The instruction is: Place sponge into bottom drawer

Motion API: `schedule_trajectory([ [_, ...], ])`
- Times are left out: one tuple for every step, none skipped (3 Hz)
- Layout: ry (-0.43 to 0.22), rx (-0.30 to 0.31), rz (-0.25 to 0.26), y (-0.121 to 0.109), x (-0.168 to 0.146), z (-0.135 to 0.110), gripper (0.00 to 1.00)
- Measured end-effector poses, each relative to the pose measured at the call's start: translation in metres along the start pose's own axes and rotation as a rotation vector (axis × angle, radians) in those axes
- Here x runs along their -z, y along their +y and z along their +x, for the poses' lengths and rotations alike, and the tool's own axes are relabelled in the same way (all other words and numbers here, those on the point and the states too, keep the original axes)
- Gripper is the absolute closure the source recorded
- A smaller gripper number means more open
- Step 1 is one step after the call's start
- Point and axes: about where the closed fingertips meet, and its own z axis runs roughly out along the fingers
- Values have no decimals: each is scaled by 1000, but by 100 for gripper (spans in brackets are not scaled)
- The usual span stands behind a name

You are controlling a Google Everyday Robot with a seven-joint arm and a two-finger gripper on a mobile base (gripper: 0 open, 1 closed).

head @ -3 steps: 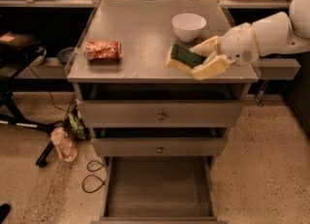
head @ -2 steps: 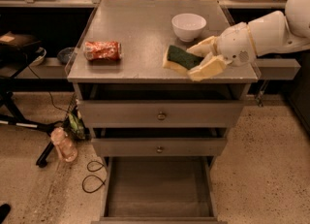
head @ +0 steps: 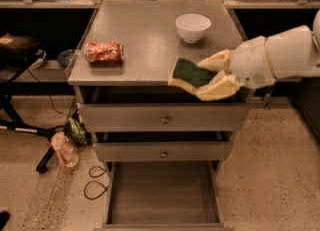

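Gripper (head: 201, 80) reaches in from the right, over the front right edge of the grey cabinet top (head: 145, 27). Its cream fingers (head: 216, 61) are clamped on the sponge (head: 187, 70), one on the far side and one on the near side. The sponge's dark green face is up and its yellow rim shows. It sits at the front lip of the top, with the near corner hanging past the edge; cannot tell if it touches the surface. Bottom drawer (head: 162, 195) is pulled open directly below, its flat grey floor showing. The two knobbed drawers (head: 165, 119) above it are nearly shut. White bowl (head: 193, 26) stands behind the sponge, apart from it. Orange-red drink can (head: 103, 53) lies on the left side of the top. A plastic bottle (head: 65, 150) lies on the floor to the left.
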Motion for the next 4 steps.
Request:
schedule_trajectory([
  [40,-38,75,21,1,22,100],
  [113,-55,159,21,-13,59,100],
  [184,-87,195,18,-32,101,100],
  [251,-150,188,19,-52,148,100],
])
